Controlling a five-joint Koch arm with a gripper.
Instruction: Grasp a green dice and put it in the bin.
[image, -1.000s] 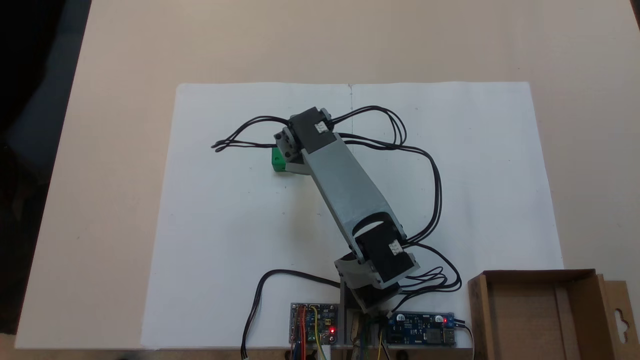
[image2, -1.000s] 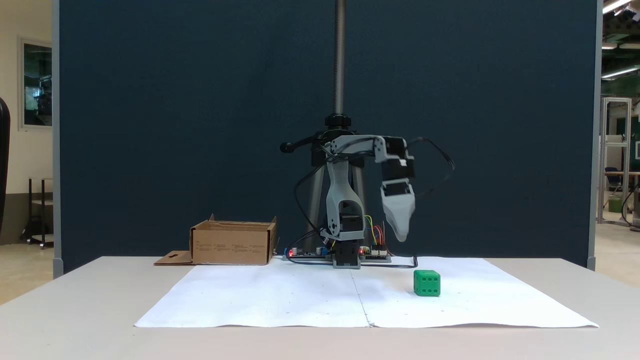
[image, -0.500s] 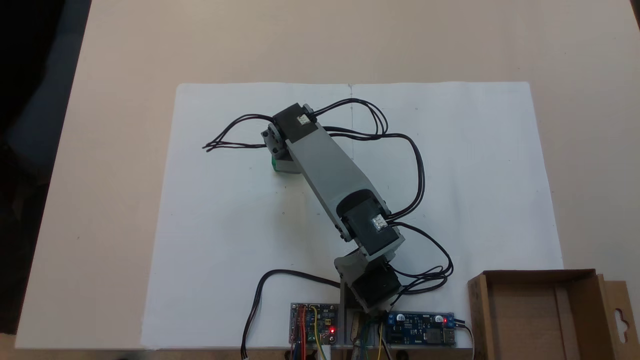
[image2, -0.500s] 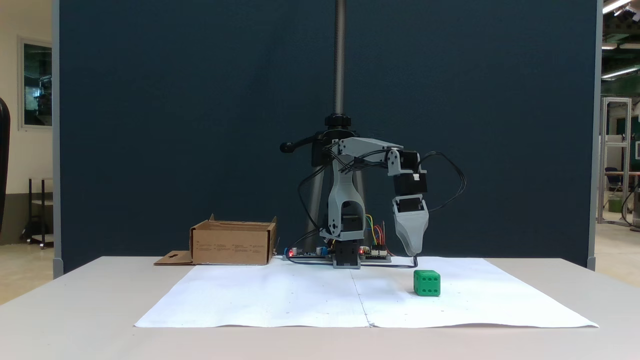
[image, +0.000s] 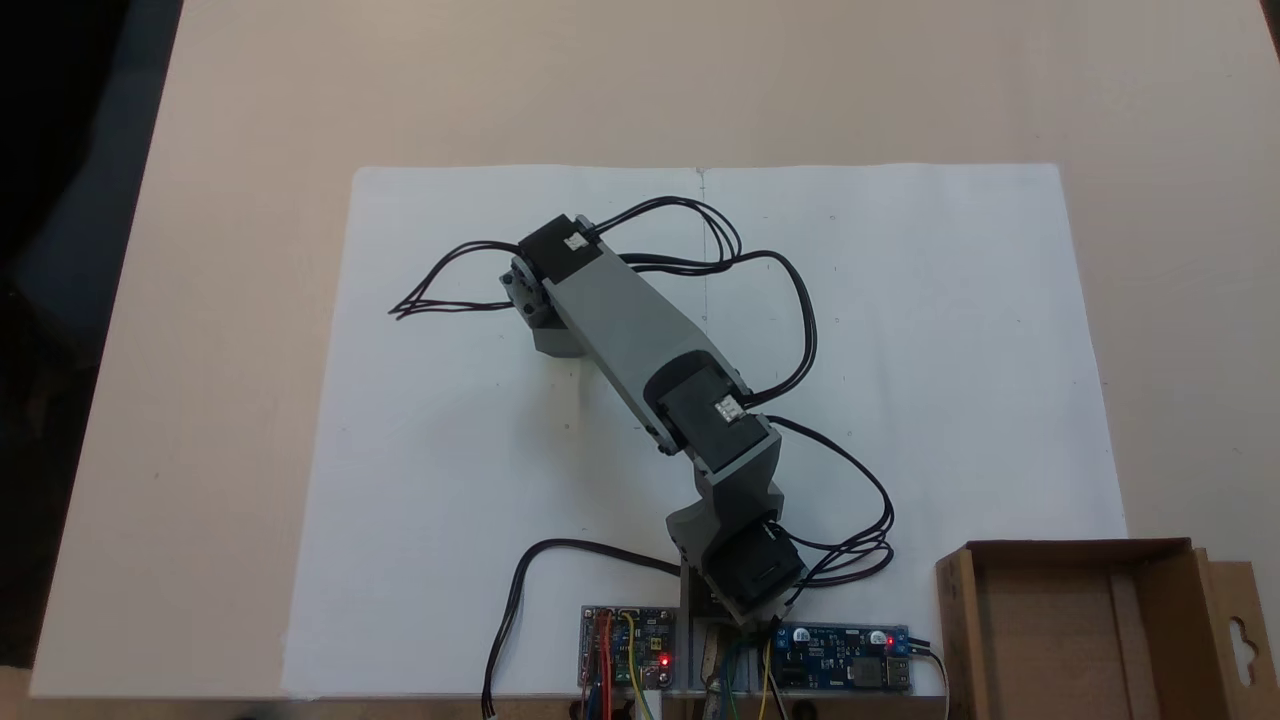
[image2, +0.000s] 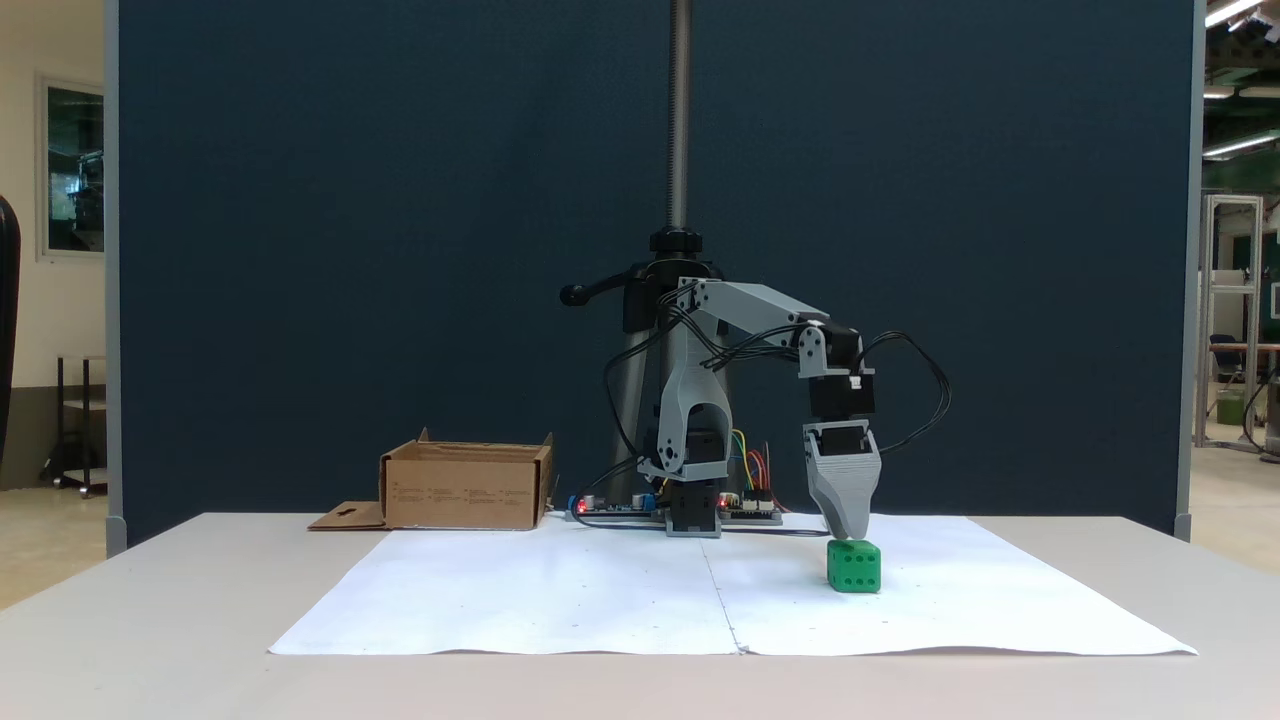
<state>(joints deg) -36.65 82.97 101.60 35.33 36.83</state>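
Observation:
The green dice (image2: 854, 566) sits on the white paper, right of the arm's base in a fixed view from the front. My gripper (image2: 848, 530) points straight down, its tip just above the dice's top face, touching or nearly so. A single grey tip shows, so the jaws' spacing is unreadable. From above, the wrist and gripper (image: 553, 338) cover the dice. The bin (image: 952, 620) is a brown cardboard box at the lower right corner of that view, and the bin (image2: 465, 487) stands at the left behind the paper seen from the front.
A white paper sheet (image: 450, 480) covers the table's middle. Circuit boards (image: 628, 660) and black cables (image: 840, 500) lie around the arm's base. A tripod pole (image2: 680, 120) and a dark blue screen stand behind.
The arm has reached outward and lowered. The gripper came down from well above the dice to its top, and from above it now hides the green that showed before.

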